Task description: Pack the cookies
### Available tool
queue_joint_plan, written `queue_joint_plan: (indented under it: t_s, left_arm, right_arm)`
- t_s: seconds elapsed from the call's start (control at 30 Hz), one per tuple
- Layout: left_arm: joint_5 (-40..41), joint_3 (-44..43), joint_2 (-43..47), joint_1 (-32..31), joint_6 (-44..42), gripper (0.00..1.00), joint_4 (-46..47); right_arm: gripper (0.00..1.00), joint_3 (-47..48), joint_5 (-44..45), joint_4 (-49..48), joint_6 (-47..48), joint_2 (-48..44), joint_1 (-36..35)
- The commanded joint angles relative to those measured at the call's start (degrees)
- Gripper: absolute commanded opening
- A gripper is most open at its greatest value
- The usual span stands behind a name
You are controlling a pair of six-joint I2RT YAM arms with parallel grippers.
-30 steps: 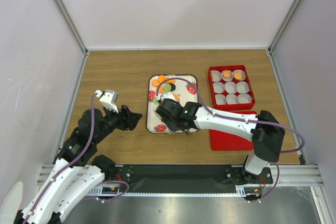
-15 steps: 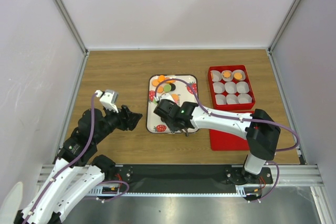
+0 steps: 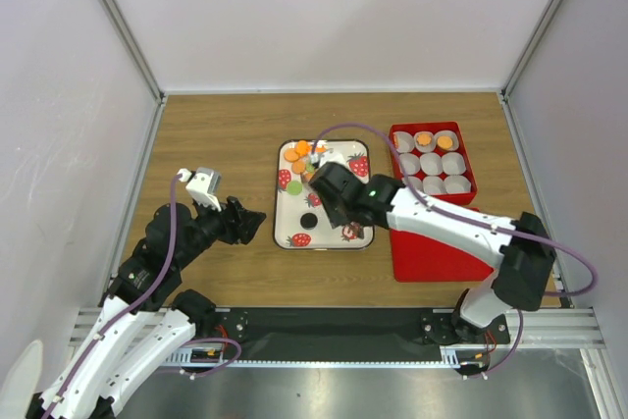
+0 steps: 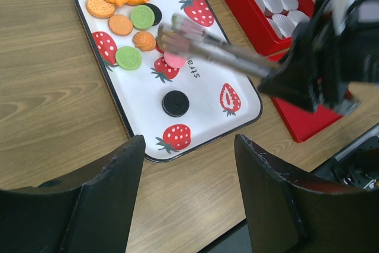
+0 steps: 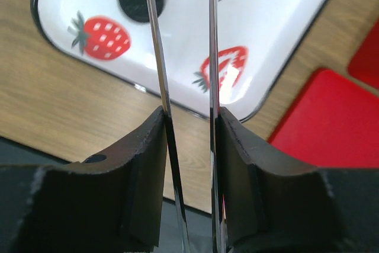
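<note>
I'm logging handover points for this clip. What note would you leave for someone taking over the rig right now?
Left gripper: open, empty, hovering left of the tray.
Right gripper: shut on tongs, whose tips are over the pink cookie. I cannot tell whether the cookie is gripped.
Cookies: most lie on the tray, with one black cookie apart from the rest.
Done: two orange cookies sit in back-row cups of the box.
Left: the other cups look empty, so move the tray's cookies into them.
</note>
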State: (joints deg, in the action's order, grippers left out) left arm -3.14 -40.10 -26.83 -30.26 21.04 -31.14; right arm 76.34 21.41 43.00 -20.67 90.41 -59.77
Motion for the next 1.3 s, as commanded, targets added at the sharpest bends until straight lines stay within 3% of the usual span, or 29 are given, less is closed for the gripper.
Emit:
queue_joint_plan:
  t_s: [0.0,0.4,0.53,0.7,1.27]
  left_arm:
    - [0.8,-0.7,0.6,-0.4,0.8,0.68,1.2]
    - [0.2,-0.5,-0.3,-0.5,0.6,0.68,1.4]
    - [0.3,-0.6,-0.9,-0.6,0.7,0.68,1.3]
    - [0.6,-0.9,-1.5,-0.9,0.8,0.68,0.8]
    - [1.2,-1.0,-2.1,-1.2,0.8,0.68,0.5]
  right_arm:
    - [0.32,1.6,2.3,0.9,1.3,-6.3,4.7]
    - [0.34,-6.9,-5.1,-1.8,6.9,-16.8,36.2]
    - [0.34,-8.0,-7.7,-4.1,7.7,-15.5,41.1]
    - [0.33,-8.4,-9.9,-5.6,7.8,-12.6,44.3]
    - [0.35,-11.5,-12.5,-10.0,6.6,-8.3,44.4]
